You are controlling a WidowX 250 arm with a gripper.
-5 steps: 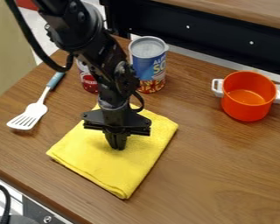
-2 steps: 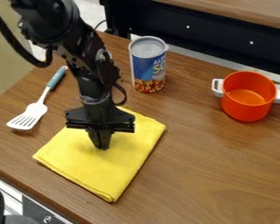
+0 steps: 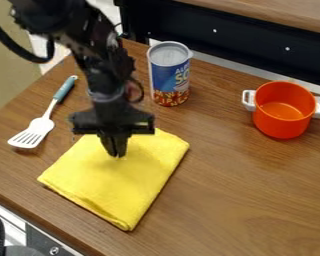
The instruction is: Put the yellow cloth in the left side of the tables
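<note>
The fingers [image 3: 112,148] of the black arm [image 3: 109,70] point down and stand close together, all but closed, with nothing gripped between them; their tips are over the far part of the yellow cloth [image 3: 116,187], and whether they touch it I cannot tell. The cloth lies flat beneath them, folded into a thick square with its layered edges showing along the near left side. It is turned so that one corner points toward the near edge of the surface [image 3: 243,210], and it sits left of the middle of the view. Left of the cloth and apart from it is a spatula [image 3: 33,132], its white slotted head toward the near left and its blue-grey handle slanting away toward the far side. Just behind the arm a bit of something reddish [image 3: 132,92] shows, mostly hidden. Beyond the cloth, to the right of the arm, a can [image 3: 168,75] stands upright, with a silvery top and a blue label that turns red and yellow low down. Well apart on the right, an orange pot [image 3: 283,122] with two white handles stands upright on the brown wood-grain surface. Behind everything runs a black panel [image 3: 236,42], with a wooden ledge [image 3: 276,12] above it.
</note>
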